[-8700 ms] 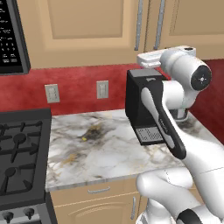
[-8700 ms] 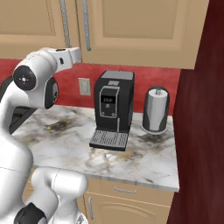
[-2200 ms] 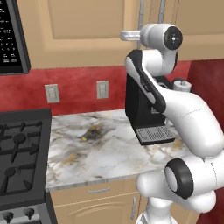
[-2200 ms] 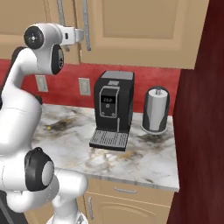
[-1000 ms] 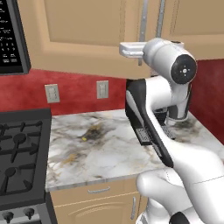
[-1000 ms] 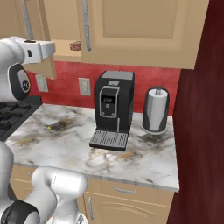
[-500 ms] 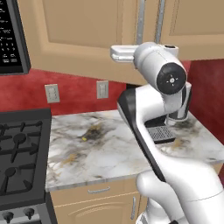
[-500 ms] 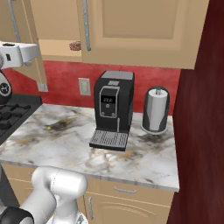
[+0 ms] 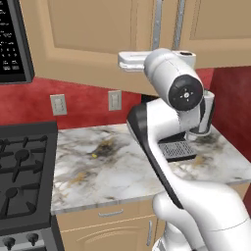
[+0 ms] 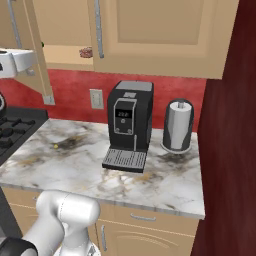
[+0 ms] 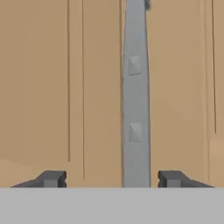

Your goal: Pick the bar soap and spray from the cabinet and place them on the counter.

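While the cabinet [image 10: 150, 35] has its left door swung partly open, the soap [image 10: 86, 52] lies on the shelf inside, a small pinkish block just left of the closed door's handle [image 10: 98, 30]. A tiny green spot shows at the open door's edge, too small to name. The spray cannot be made out.

In the hand view the fingers [image 11: 52, 178] stand released, wide apart, with a grey bar handle [image 11: 134, 92] running up between them against a tan door panel [image 11: 43, 87]. They grasp nothing. In the left base view the hand [image 9: 132, 61] reaches out level in front of the cabinet doors, at the lower end of a handle there.

The desk [image 10: 75, 160] below carries a black coffee machine [image 10: 129, 125] and, to its right, a grey canister [image 10: 178, 125] near the dark red wall. A stove [image 9: 22, 171] sits at the desk's left end, with two outlets [image 9: 59, 104] on the red wall behind.
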Controlling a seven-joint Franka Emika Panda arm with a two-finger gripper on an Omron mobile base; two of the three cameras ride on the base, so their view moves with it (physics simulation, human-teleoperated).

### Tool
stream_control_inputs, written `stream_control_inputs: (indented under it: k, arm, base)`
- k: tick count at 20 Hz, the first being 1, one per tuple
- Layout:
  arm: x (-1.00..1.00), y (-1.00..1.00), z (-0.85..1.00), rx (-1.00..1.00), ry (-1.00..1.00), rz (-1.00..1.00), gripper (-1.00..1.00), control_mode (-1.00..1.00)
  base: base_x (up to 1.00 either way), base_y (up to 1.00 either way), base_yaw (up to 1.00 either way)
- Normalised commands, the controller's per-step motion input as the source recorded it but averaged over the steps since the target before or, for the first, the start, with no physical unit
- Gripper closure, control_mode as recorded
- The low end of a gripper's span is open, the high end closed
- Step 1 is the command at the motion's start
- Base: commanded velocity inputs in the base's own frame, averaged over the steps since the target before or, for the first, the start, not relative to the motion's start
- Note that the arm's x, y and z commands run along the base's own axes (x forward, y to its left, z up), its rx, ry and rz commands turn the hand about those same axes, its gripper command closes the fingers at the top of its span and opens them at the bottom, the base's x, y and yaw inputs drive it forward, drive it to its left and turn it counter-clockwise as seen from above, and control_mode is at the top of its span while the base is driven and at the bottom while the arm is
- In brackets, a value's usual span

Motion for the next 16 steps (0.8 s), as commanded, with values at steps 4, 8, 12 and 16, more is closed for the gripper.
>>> stream_control_inputs:
  k: [4,8,12,16]
  arm:
    - [-0.50,0.40,0.11,-0.03,-0.02,0.01,-1.00,-1.00]
    - [-0.74,0.10,0.19,0.03,0.00,0.00,-1.00,-1.00]
    - [-0.78,-0.32,0.09,0.16,0.13,0.01,-1.00,-1.00]
    - [-0.88,-0.45,-0.06,0.15,0.16,0.04,-1.00,-1.00]
  base:
    - [0.00,0.00,0.00]
    - [0.00,0.00,0.00]
    - [0.00,0.00,0.00]
    - [0.00,0.00,0.00]
